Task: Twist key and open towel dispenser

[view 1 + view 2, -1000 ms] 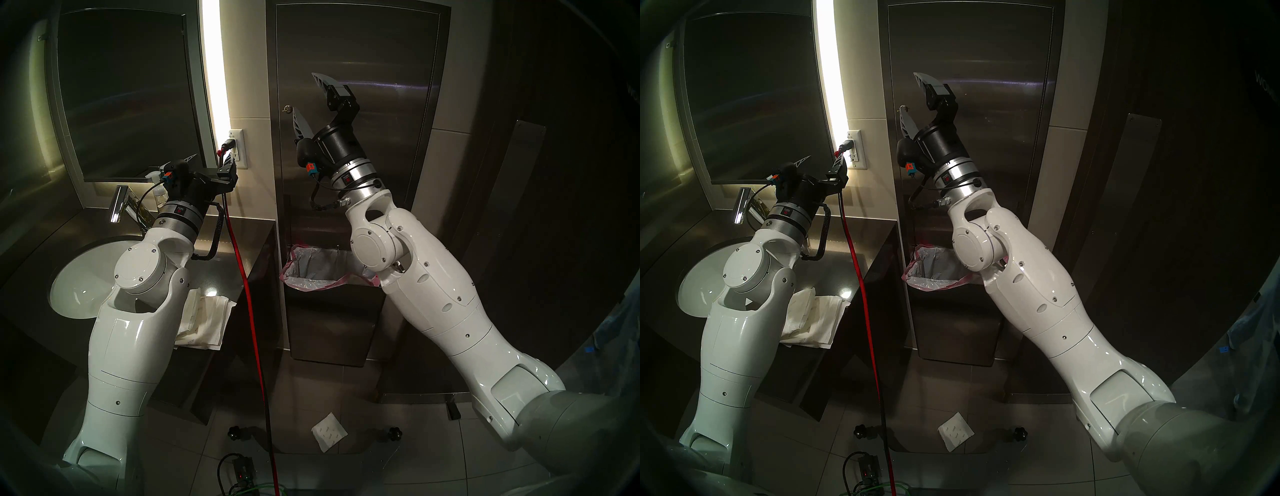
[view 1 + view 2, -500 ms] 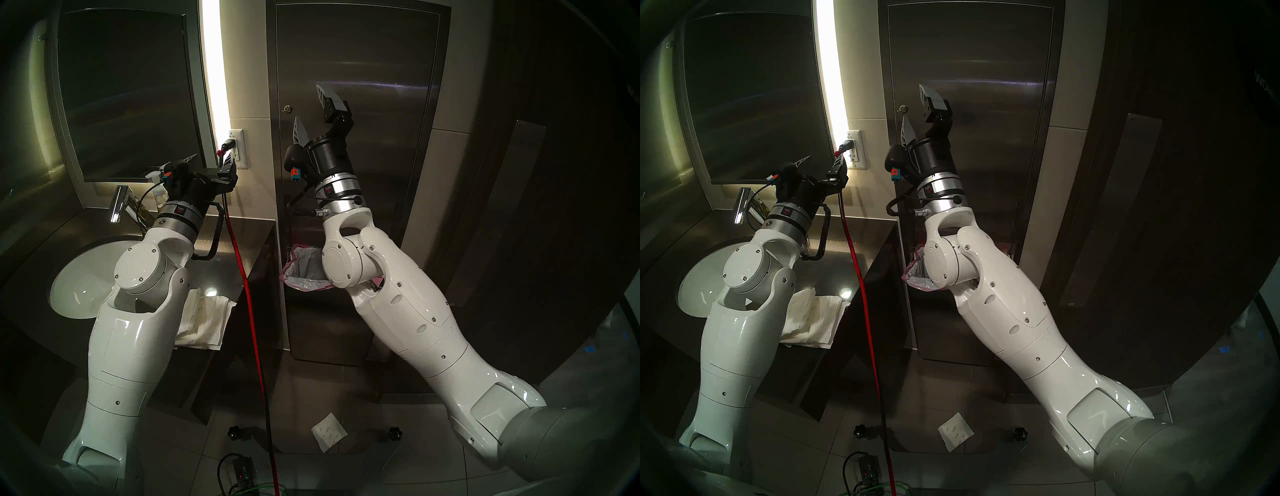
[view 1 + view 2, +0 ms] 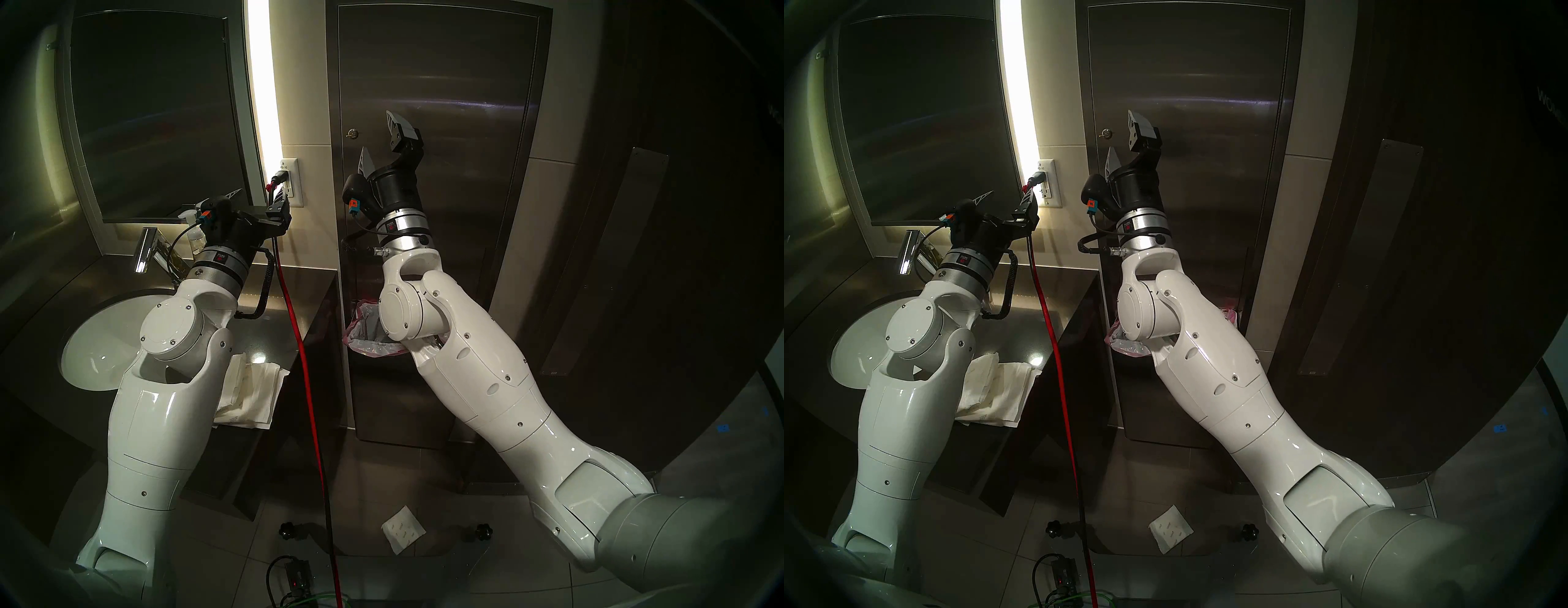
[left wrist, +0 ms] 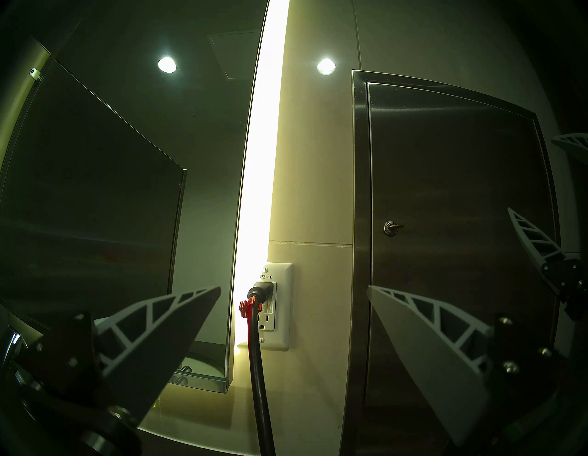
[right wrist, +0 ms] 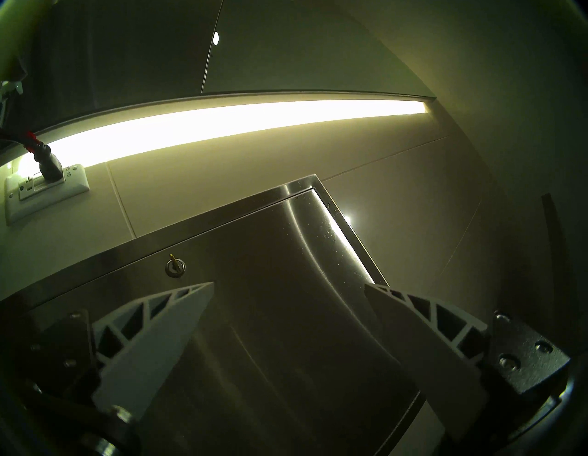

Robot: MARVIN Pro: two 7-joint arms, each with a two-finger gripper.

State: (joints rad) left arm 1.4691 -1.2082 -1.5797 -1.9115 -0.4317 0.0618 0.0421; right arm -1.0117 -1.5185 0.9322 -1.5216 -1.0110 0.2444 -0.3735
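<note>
keys (image 3: 351, 133): 1 | towel dispensers (image 3: 466, 63): 1 | hands (image 3: 375, 133): 2 | sinks (image 3: 97, 339): 1

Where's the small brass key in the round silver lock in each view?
Head stereo left: small brass key in the round silver lock, upper centre, near the left edge of the brushed steel towel dispenser door.
Head stereo right, upper centre-left.
Left wrist, right of centre.
Right wrist, left of centre, view turned sideways.
Shared landmark: white wall outlet with the black plug.

Key (image 4: 396, 226) in closed towel dispenser (image 4: 445, 191) lock
</note>
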